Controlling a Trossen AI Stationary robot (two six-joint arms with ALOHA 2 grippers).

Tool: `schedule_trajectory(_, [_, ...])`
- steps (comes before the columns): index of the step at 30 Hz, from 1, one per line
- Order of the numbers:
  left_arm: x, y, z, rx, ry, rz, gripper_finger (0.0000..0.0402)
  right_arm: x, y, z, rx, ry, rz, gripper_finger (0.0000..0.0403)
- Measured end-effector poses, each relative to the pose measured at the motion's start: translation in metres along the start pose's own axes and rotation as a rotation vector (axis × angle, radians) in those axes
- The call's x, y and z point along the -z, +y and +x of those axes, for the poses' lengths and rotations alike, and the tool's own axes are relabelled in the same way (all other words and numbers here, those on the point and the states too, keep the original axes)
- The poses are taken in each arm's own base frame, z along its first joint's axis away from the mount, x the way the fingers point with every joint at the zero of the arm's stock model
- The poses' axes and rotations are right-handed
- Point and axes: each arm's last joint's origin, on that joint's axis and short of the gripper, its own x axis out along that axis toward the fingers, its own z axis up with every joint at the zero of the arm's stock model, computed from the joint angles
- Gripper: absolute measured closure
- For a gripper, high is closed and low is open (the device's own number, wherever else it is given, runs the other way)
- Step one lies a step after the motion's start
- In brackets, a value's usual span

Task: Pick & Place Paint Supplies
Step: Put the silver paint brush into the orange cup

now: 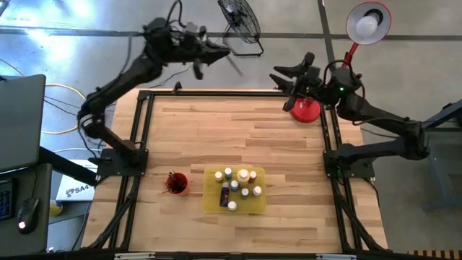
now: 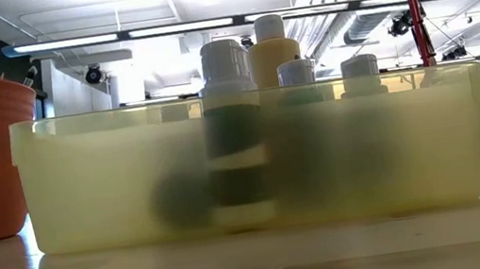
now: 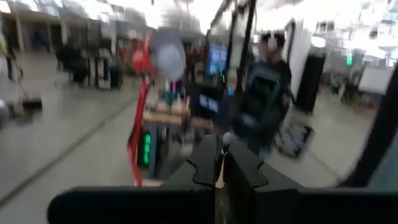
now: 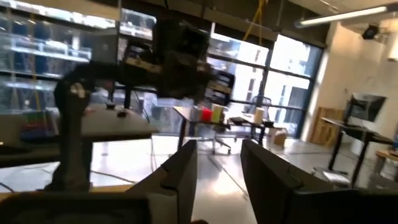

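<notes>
Several small paint bottles point(image 1: 237, 186) with pale caps stand in the flat yellow tray point(image 1: 214, 202) near the table's front; the low view shows them behind the tray's cloudy wall point(image 2: 87, 195). Thin dark brushes stand in the red cup point(image 1: 176, 183) left of the tray. My left gripper point(image 1: 221, 52) is raised above the table's far edge, pointing right, shut on a thin paintbrush point(image 3: 225, 144). My right gripper point(image 1: 277, 76) hangs at the far right, pointing at the left one, open, with nothing between its fingers point(image 4: 186, 174). My left gripper pinches the paintbrush between its two shut fingers point(image 3: 242, 171). The pale shaft point(image 3: 219, 179) runs along the fingers, and its small rounded end point(image 3: 227, 138) sticks out well past their tips. The brush is lifted clear of the table, held about level.
A red lamp stands on its round base point(image 1: 306, 110) at the table's far right corner, right under my right arm. A floor fan point(image 1: 240, 22) stands beyond the far edge. Bare wood point(image 1: 231, 130) lies between the arms and the tray.
</notes>
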Motion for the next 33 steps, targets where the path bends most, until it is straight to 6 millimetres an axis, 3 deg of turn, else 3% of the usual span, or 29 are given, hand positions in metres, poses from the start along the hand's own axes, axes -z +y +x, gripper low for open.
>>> schedule_trajectory(5, [-0.011,-0.025,-0.045,-0.042,0.186,0.022,0.0394,0.001,-0.002,-0.006,0.066,0.054,-0.001,0.0284])
schedule_trajectory(10, [-0.025,-0.082,-0.105,-0.045,0.334,0.145,0.0394,0.004,-0.002,-0.003,0.095,0.068,0.053,0.0284])
schedule_trajectory(13, [-0.023,-0.116,-0.135,-0.027,0.404,0.178,0.0394,0.009,-0.001,0.001,0.091,0.081,0.148,0.0284])
schedule_trajectory(18, [0.004,-0.152,-0.18,-0.006,0.413,0.186,0.0394,0.021,0.0,0.013,0.091,0.119,0.273,0.0284])
schedule_trajectory(24, [0.055,-0.173,-0.223,-0.003,0.306,0.084,0.0394,0.045,0.003,0.032,0.098,0.197,0.348,0.0284])
schedule_trajectory(29, [0.092,-0.18,-0.24,0.019,0.226,-0.081,0.0394,0.064,0.006,0.046,0.099,0.259,0.416,0.0284])
schedule_trajectory(33, [0.108,-0.184,-0.25,0.038,0.206,-0.128,0.0394,0.077,0.008,0.054,0.077,0.298,0.426,0.0284])
